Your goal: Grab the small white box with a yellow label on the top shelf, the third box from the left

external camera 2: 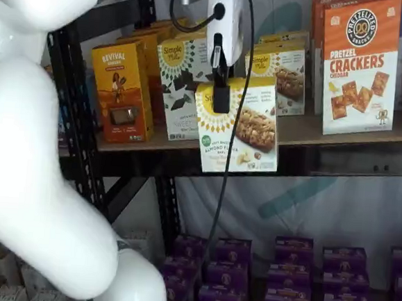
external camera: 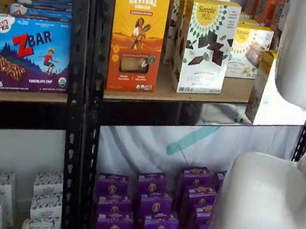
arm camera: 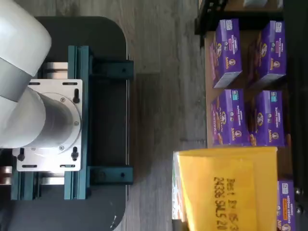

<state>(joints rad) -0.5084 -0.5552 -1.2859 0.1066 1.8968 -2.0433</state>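
The small white box (external camera 2: 239, 125), with its yellow sunburst logo and nut bar picture, hangs in front of and slightly below the top shelf (external camera 2: 342, 132), clear of the row of cartons. My gripper (external camera 2: 221, 100) comes down from above and is shut on the box, with one black finger lying over its front face. The wrist view shows the box's yellow top (arm camera: 226, 187) with a printed date. In a shelf view only a sliver of the box (external camera: 264, 95) shows at the edge of the shelf board (external camera: 228, 89), behind the white arm.
On the shelf stand an orange Revival carton (external camera 2: 121, 88), a taller white carton with dark squares (external camera 2: 180, 79), another short yellow-logo carton (external camera 2: 284, 70) and an orange pretzel cracker carton (external camera 2: 357, 65). Purple boxes (external camera 2: 288, 283) fill the level below. The arm's white links (external camera 2: 38, 179) block the left.
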